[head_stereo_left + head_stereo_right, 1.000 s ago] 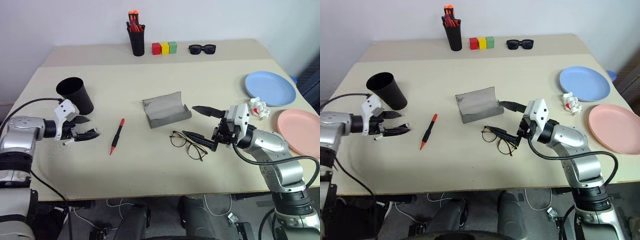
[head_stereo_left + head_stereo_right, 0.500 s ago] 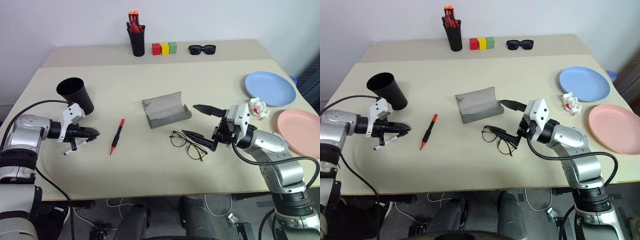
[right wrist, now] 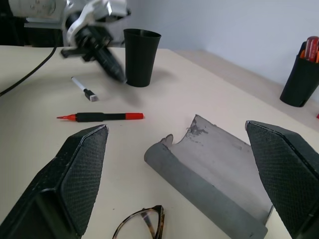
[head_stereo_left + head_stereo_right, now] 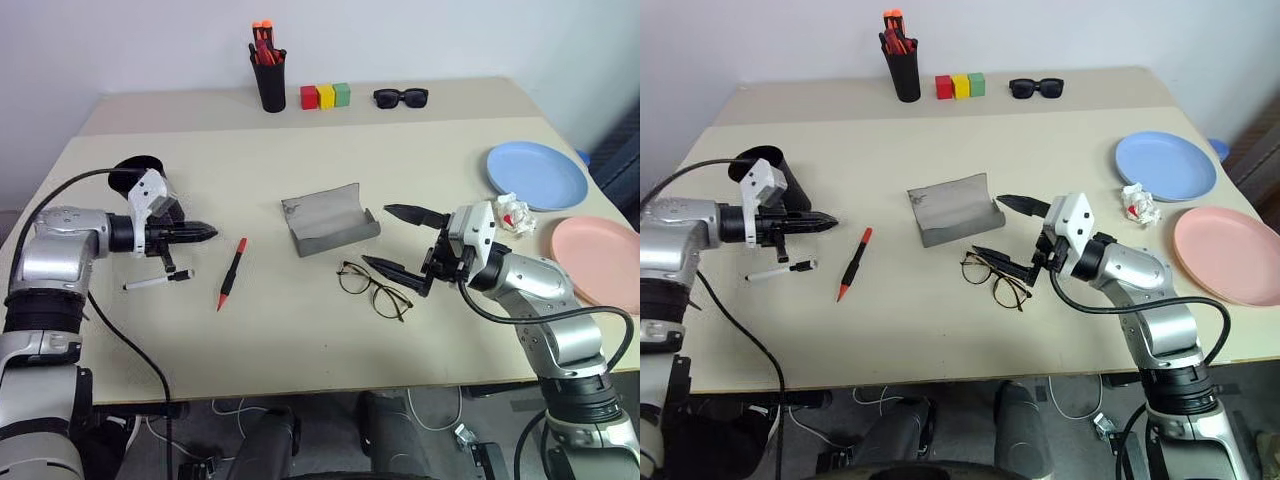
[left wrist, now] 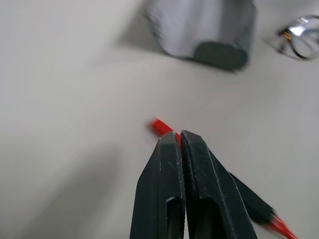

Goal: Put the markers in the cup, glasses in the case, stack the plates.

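Red-capped marker (image 4: 231,272) lies on the desk (image 4: 300,330).
Left claw (image 4: 205,233) pinched together, empty; right claw (image 4: 400,240) spread wide above the glasses (image 4: 372,288).

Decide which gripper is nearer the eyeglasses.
Right. The right gripper hangs open just above the eyeglasses; the left gripper is shut, far across the table beside the cup.

The left gripper (image 4: 205,232) has its jaws pressed together with nothing between them, pointing toward 3 o'clock from a bent arm reaching in from 9 o'clock. The right gripper (image 4: 392,238) holds its 2 fingers spread wide apart, pointing toward 9 o'clock, forearm angled in from 4 o'clock.
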